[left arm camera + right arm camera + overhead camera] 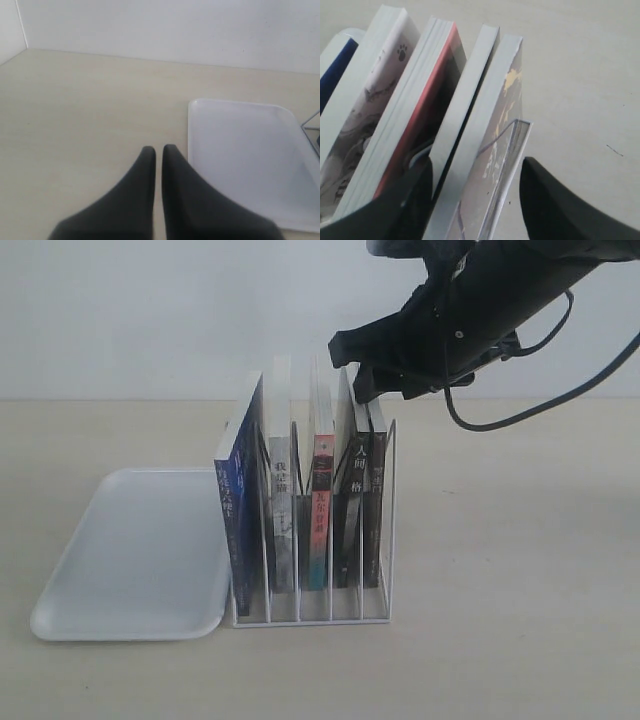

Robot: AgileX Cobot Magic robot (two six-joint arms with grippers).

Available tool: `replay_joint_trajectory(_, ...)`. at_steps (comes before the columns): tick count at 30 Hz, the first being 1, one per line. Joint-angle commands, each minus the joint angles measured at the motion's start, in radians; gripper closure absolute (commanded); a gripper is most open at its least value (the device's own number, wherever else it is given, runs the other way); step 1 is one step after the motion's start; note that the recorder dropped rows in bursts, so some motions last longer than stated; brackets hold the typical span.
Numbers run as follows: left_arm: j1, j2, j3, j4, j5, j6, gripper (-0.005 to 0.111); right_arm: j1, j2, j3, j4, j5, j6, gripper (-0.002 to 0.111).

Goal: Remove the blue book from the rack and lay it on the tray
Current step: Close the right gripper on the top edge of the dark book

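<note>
Five books: paperbacks standing in the rack (390, 540), with matte white page blocks and glossy spines.
Blue book (238, 510): in the leftmost slot, at the end next to the tray (60, 625). It is tilted a little, and its dark blue cover carries white characters.
Rack: thin white wire with upright dividers on a rectangular base.
Tray: shallow frosted-white plastic with rounded corners and a raised rim, lying flat just left of the rack.
Right gripper (477, 165): black tapered fingers half open over the rack's far end. The top edges of the two black-spined books (365, 500) sit between them, ungripped; one wears a clear film jacket (512, 145).
Left gripper (159, 148): smooth pointed black fingers drawn nearly together, clasping nothing, low over the table (500, 640) beside the tray.
Table: pale beige, matte, faintly grained.
</note>
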Motion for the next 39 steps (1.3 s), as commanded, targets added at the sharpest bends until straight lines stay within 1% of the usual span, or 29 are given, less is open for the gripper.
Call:
replay_joint_trajectory(1,-0.005,-0.002,0.004,0.001,0.0,-0.008,0.103,0.0,0.0,0.001,-0.027,0.019,-0.005,0.058)
replay_joint_trajectory(16,-0.005,-0.002,0.004,0.001,0.0,-0.008,0.103,0.0,-0.002,0.001,-0.031,0.024,-0.005,0.058)
replay_joint_trajectory(23,-0.005,-0.002,0.004,0.001,0.0,-0.008,0.103,0.0,-0.051,0.001,-0.031,0.007,0.003,0.059)
replay_joint_trajectory(24,-0.005,-0.002,0.004,0.001,0.0,-0.008,0.103,0.0,-0.058,0.001,-0.031,0.007,0.003,0.062)
replay_joint_trajectory(28,-0.005,-0.002,0.004,0.001,0.0,-0.008,0.103,0.0,-0.053,0.002,-0.031,0.01,0.008,0.08)
replay_joint_trajectory(29,-0.005,-0.002,0.004,0.001,0.0,-0.008,0.103,0.0,-0.048,0.002,-0.031,0.013,0.011,0.082)
replay_joint_trajectory(30,-0.005,-0.002,0.004,0.001,0.0,-0.008,0.103,0.0,-0.045,0.002,-0.029,0.013,0.011,0.082)
replay_joint_trajectory(31,-0.005,-0.002,0.004,0.001,0.0,-0.008,0.103,0.0,-0.041,0.002,-0.029,0.013,0.011,0.081)
replay_joint_trajectory(33,-0.005,-0.002,0.004,0.001,0.0,-0.008,0.103,0.0,-0.035,0.002,-0.019,0.013,0.011,0.073)
replay_joint_trajectory(35,-0.005,-0.002,0.004,0.001,0.0,-0.008,0.103,0.0,-0.035,0.002,-0.014,0.009,0.011,0.062)
replay_joint_trajectory(36,-0.005,-0.002,0.004,0.001,0.0,-0.008,0.103,0.0,-0.035,0.002,-0.008,0.006,0.011,0.058)
replay_joint_trajectory(37,-0.005,-0.002,0.004,0.001,0.0,-0.008,0.103,0.0,-0.035,0.002,-0.003,0.001,0.011,0.056)
replay_joint_trajectory(39,-0.005,-0.002,0.004,0.001,0.0,-0.008,0.103,0.0,-0.035,0.002,0.0,-0.008,0.011,0.057)
